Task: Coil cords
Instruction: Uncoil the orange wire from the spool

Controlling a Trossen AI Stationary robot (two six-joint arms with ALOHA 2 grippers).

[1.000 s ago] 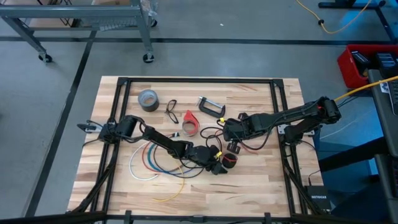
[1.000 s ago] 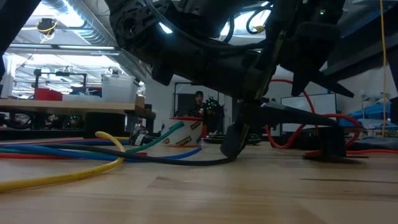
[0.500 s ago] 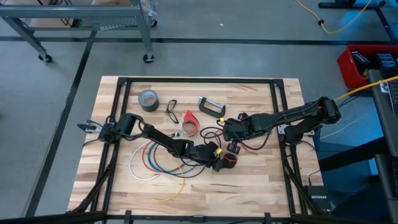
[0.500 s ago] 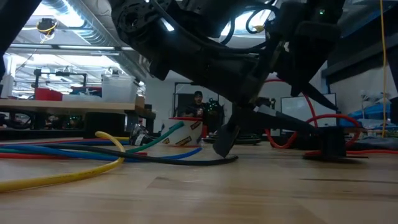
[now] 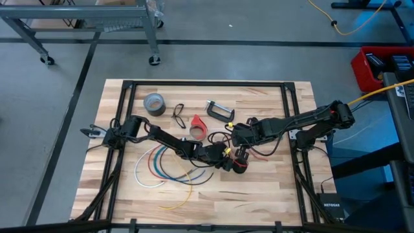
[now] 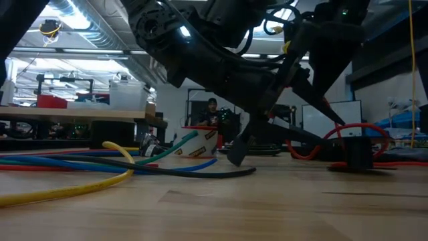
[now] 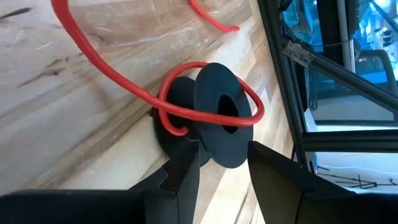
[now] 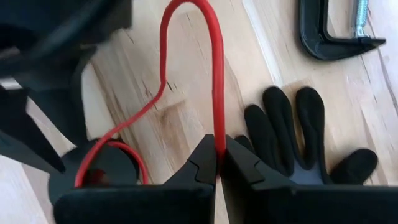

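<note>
Wooden bench w/ black frame rails (image 5: 123, 116), workshop shelving behind in low view. Bench clutter: tape roll (image 5: 153, 103), C-clamp (image 5: 220, 111), red tape dispenser, fanned coloured wires (image 5: 162, 169), black glove (image 8: 298, 134).

Spool (image 7: 208, 121) sits near bench centre, standing on one flange so its bore axis runs upright from the tabletop; one loop of red wire (image 7: 112, 65) hangs loosely round it, not pulled tight. Rest of the wire trails off across the wood toward the R arm.

L gripper (image 7: 221, 168) right at the spool: jaws part open, fingertips just short of the near flange. Can't tell whether pads touch it; looks like approaching, not clamping. In high view L gripper (image 5: 228, 160) and spool (image 5: 239, 166) are just beside each other.

R gripper (image 8: 217, 163) close behind, toward the clamp side, jaws pinched shut on the red wire (image 8: 214, 81), which rises straight out from btwn the fingertips.

Key relation: spool lies dead ahead of L jaws, flange face-on ahead of the fingertips; L arm is the nearer one. Likely next: L steadies spool while R leads wire round it. Risk: loose loop slipping off flange.
</note>
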